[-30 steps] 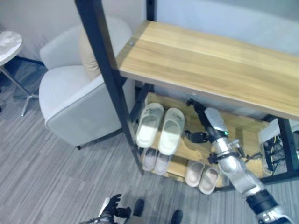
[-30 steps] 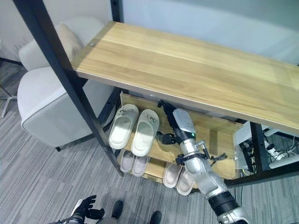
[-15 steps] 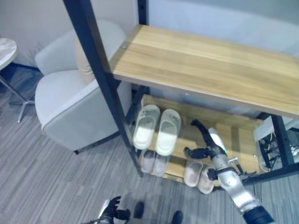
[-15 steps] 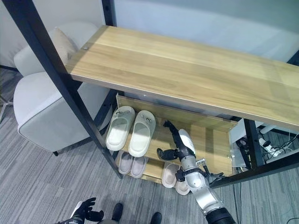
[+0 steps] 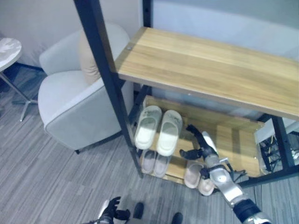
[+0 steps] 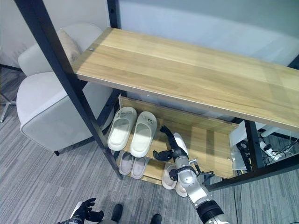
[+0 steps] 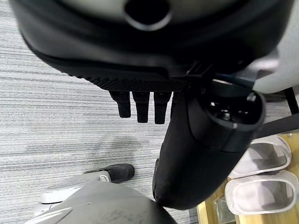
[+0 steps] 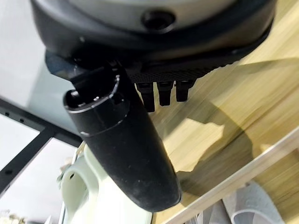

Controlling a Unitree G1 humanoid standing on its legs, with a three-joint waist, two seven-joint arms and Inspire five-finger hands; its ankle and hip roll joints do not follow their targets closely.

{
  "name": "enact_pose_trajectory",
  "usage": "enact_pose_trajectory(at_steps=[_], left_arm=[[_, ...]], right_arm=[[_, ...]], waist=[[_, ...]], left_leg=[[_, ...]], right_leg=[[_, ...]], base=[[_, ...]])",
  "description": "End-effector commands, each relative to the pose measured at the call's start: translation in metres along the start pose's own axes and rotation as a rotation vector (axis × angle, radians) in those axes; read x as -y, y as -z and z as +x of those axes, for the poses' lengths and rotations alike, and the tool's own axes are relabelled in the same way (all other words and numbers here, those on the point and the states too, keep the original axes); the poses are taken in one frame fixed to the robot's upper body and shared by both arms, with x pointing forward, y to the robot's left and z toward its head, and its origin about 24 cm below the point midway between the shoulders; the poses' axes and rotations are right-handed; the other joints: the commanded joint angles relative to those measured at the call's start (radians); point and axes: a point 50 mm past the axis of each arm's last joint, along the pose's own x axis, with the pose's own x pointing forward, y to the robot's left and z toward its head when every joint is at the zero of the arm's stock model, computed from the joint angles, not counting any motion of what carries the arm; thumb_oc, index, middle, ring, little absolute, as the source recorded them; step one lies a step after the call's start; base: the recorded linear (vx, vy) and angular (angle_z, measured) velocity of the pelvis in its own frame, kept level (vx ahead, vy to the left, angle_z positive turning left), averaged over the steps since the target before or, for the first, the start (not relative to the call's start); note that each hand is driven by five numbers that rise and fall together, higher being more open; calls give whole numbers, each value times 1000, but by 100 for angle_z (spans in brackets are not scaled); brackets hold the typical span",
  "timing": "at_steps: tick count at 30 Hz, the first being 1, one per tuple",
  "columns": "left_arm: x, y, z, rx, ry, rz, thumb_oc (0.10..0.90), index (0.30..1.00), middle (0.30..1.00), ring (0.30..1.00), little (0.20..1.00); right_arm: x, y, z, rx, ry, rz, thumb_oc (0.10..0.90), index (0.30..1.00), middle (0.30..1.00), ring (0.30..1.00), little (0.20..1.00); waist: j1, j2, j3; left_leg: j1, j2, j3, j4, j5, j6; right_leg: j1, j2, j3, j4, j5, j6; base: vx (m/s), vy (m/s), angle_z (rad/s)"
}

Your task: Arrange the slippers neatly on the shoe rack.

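Right hand (image 6: 172, 148) empty, fingers spread, w/ pale slippers (image 6: 132, 131) paired at middle shelf's left end; likely placement done, next: retreat.

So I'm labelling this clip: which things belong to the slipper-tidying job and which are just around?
Job:
pale green slippers
shoe rack
two pinkish pairs on the lower shelf
right hand, open, empty

Just around:
armchair
cushion
side table
left hand, idle

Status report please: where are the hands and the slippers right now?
Right hand open, empty, over middle shelf beside green slippers. Left hand low by the floor, open. Two pairs on bottom shelf. Nothing blocking.
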Motion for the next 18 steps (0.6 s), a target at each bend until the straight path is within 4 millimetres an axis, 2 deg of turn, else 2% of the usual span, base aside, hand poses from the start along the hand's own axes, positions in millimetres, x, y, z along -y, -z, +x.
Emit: enact_pose_trajectory(at_steps=[1,7,13,17,18], left_arm=[[19,22,-8,-74,54,89,800,900,900,900,900],[20,23,-8,-76,59,91,800,900,900,900,900],[22,24,-8,-88,61,88,800,900,900,900,900],[22,25,-8,-100,56,76,800,900,900,900,900],[21,26,-8,-106,54,67,800,900,900,900,900]], right_arm=[[8,-41,24,160,55,35,800,900,900,900,900],[10,-43,29,157,58,9,800,900,900,900,900],[22,-37,25,152,87,-43,800,900,900,900,900],[36,-32,14,160,119,-60,800,900,900,900,900],[43,-32,4,181,121,-56,800,900,900,900,900]], waist=[[39,-4,-18],[43,-3,-23],[32,-1,-32],[13,1,-37],[1,1,-39]], left_leg=[[29,1,57,-8,-93,-16],[36,0,57,-8,-96,-14],[47,-3,62,-8,-101,-12],[55,-3,67,-8,-105,-12],[59,-1,72,-8,-107,-13]], right_leg=[[43,-49,18,5,-76,69],[48,-51,21,5,-75,69],[57,-53,23,6,-78,69],[61,-54,28,7,-78,70],[61,-55,32,8,-78,70]], base=[[0,0,0],[0,0,0],[0,0,0],[0,0,0],[0,0,0]])
